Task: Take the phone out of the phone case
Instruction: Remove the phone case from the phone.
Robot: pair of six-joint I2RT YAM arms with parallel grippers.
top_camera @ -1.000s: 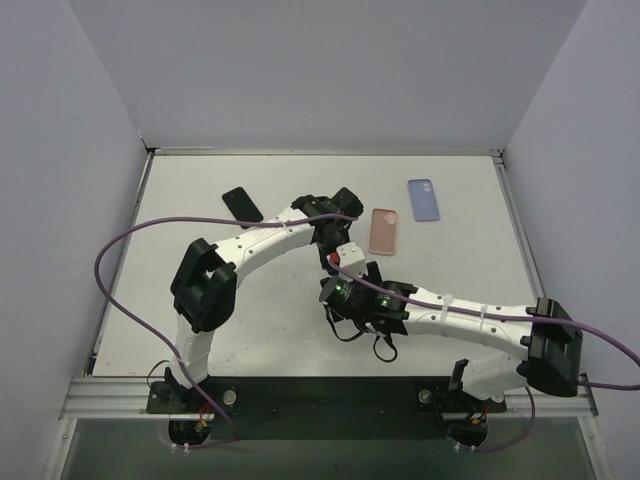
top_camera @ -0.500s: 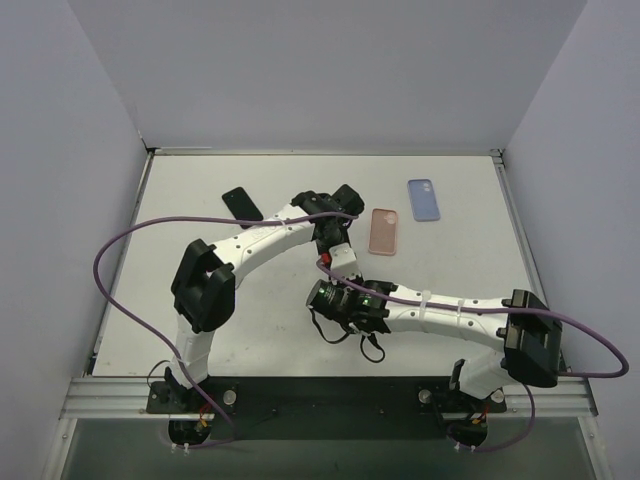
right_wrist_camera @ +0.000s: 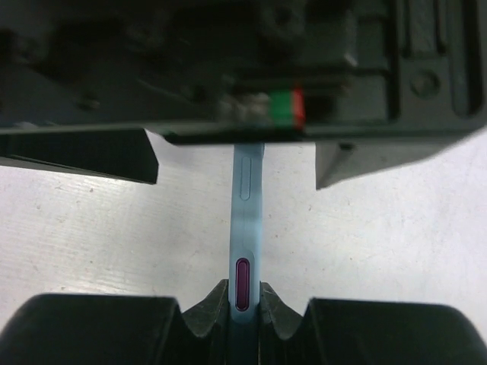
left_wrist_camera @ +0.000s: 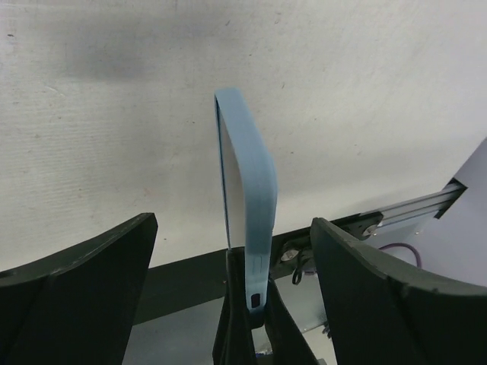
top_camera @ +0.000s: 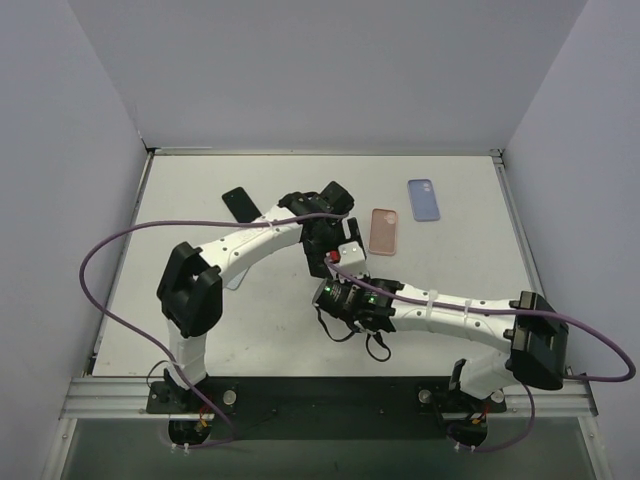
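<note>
- Here it is: the slim light-blue rubbery phone case sits on its thin edge in the middle of the left wrist view. The white worktop is behind it.
- Its long axis runs from bottom centre up toward the top of that frame.
- The right end effector is pinched narrow on the case's lower end, level with the magenta side button.
- The left end effector is spread wide, one finger on each side of the case, touching neither flat face.
- So the case points straight out between the left fingers. The right arm has it, and the left is best placed for the next bite.
- My read is that the left must close across those flat faces to work the phone free.
- The phone itself I can't make out inside the case.
- From overhead, both end effectors meet mid-frame, and a pink phone case lies apart to their upper right.
</note>
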